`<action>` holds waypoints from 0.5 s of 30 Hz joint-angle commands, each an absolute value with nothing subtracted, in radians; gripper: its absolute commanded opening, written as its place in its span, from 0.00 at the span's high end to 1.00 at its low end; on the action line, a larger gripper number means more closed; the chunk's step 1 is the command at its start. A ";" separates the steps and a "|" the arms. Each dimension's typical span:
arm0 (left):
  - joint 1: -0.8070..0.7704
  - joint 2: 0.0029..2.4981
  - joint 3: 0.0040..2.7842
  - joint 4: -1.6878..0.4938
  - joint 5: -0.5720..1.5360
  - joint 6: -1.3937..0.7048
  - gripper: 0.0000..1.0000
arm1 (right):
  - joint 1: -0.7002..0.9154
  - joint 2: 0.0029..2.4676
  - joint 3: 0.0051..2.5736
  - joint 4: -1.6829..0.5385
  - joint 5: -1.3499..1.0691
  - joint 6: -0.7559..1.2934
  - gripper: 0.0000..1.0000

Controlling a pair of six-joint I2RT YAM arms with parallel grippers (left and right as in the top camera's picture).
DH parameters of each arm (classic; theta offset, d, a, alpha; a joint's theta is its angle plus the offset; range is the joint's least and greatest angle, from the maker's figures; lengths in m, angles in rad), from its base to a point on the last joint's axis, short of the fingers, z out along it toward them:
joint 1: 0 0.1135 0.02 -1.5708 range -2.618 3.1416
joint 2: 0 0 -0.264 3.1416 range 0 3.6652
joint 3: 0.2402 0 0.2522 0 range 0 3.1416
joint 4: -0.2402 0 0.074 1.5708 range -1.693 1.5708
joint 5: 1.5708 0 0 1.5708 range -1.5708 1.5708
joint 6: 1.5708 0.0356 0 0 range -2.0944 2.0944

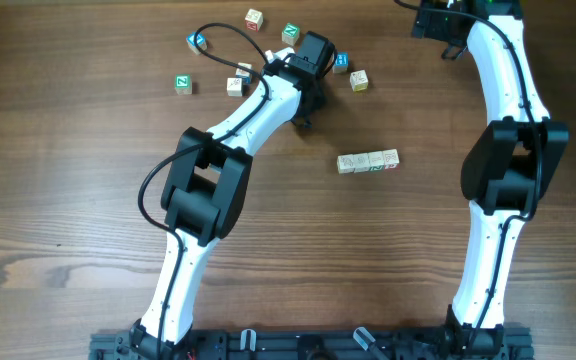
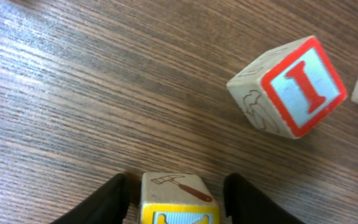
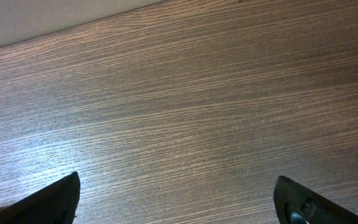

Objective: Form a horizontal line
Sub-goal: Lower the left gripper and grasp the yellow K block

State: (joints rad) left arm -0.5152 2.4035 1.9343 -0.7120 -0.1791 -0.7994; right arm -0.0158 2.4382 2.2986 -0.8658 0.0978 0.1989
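Observation:
The horizontal line (image 1: 368,161) is a short straight row of pale cubes with green and red marks, right of the table's centre. My left gripper (image 1: 313,95) is up and to the left of it, among the loose cubes. In the left wrist view its fingers (image 2: 178,202) flank a yellow-faced cube with a hammer picture (image 2: 178,193), which rests on the table. Narrow gaps show on both sides, so the jaws are open. My right gripper (image 3: 178,199) is wide open and empty over bare wood at the far right (image 1: 448,30).
A cube with a red-bordered, red letter I (image 2: 291,87) (image 1: 341,62) and a pale cube (image 1: 359,80) lie just beyond the left gripper. More loose cubes (image 1: 255,18) (image 1: 290,33) (image 1: 198,41) (image 1: 183,83) (image 1: 235,86) are scattered at the back left.

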 commanded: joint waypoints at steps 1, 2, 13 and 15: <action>-0.513 2.410 1.928 -0.715 -0.187 -0.691 0.43 | -0.011 2.431 2.302 -0.863 0.096 0.186 0.00; -0.513 2.407 1.928 -0.721 -0.184 -0.684 0.44 | -0.011 2.431 2.302 -0.863 0.096 0.186 0.00; -0.512 2.378 1.928 -0.734 -0.184 -0.684 0.56 | -0.011 2.431 2.302 -0.863 0.096 0.185 0.00; -0.512 2.378 1.928 -0.736 -0.184 -0.684 0.51 | -0.011 2.431 2.302 -0.863 0.096 0.185 0.00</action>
State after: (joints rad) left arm -0.5152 2.4035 1.9343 -0.7322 -0.1787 -0.6933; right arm -0.0158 2.4382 2.2986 -0.8661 0.0978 0.1989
